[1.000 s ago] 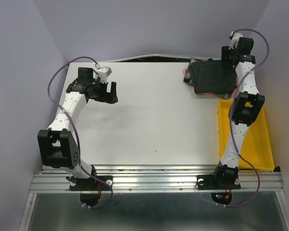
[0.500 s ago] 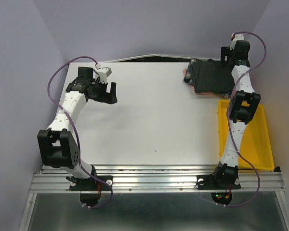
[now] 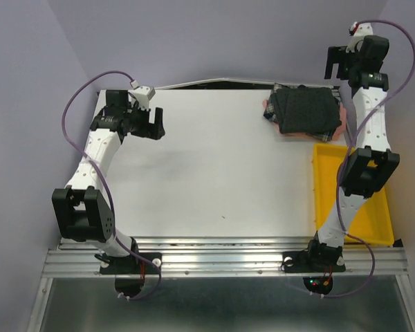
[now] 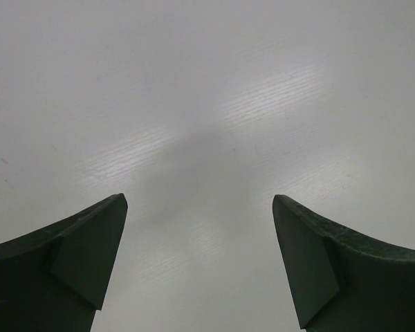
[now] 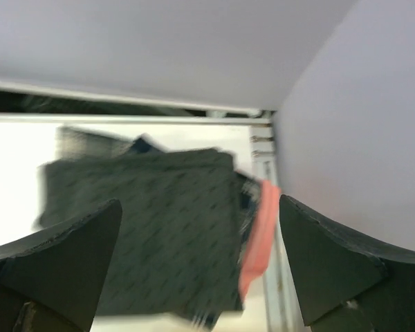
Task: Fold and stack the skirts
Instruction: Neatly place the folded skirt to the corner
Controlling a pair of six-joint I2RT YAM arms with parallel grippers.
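Skirts (image 3: 306, 111): we see them folded and stacked in one pile at the far right corner of the counter (image 3: 214, 173).
Charcoal skirt (image 5: 152, 228): it lies on top, finely dotted and flat, covering most of the pile.
Pink skirt (image 5: 258, 238): we find it lower in the pile, with one edge showing past the right side of the charcoal one.
Plaid skirt (image 5: 140, 145): its checks peek out at the pile's left and right sides. The right wrist view is blurred, so we cannot tell more.
Right claw (image 3: 337, 63): it hangs above and beyond the pile, near the back wall. Its fingers are spread wide and hold nothing.
Left claw (image 3: 151, 126): it sits over the far left part of the counter, well apart from the skirts. We see its fingers wide, with only bare counter between them.
Yellow tray (image 3: 384, 207): it rests at the counter's right edge, its far end just beside the pile. The right arm crosses over it.
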